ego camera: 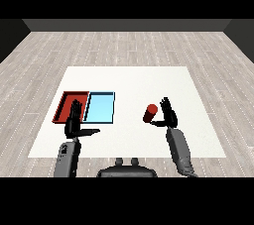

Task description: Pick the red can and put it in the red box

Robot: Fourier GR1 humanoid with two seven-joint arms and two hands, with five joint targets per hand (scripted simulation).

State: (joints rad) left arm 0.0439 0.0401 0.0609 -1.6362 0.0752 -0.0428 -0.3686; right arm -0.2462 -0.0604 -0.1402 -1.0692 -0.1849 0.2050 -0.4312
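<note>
The red can (pixel 150 113) stands on the white table (pixel 129 83), right of the middle. My right hand (pixel 167 113) is just right of the can, fingers straight and pointing up, thumb reaching toward the can's base; it is open and not curled round the can. The red tray (pixel 66 101) lies at the left, with the light blue tray (pixel 100 107) beside it on its right. My left hand (pixel 75 122) hovers over the red tray's near edge, fingers straight, thumb stretched to the right, holding nothing.
The two trays touch side by side. Bare white table lies between the light blue tray and the can. Grey wood floor surrounds the table.
</note>
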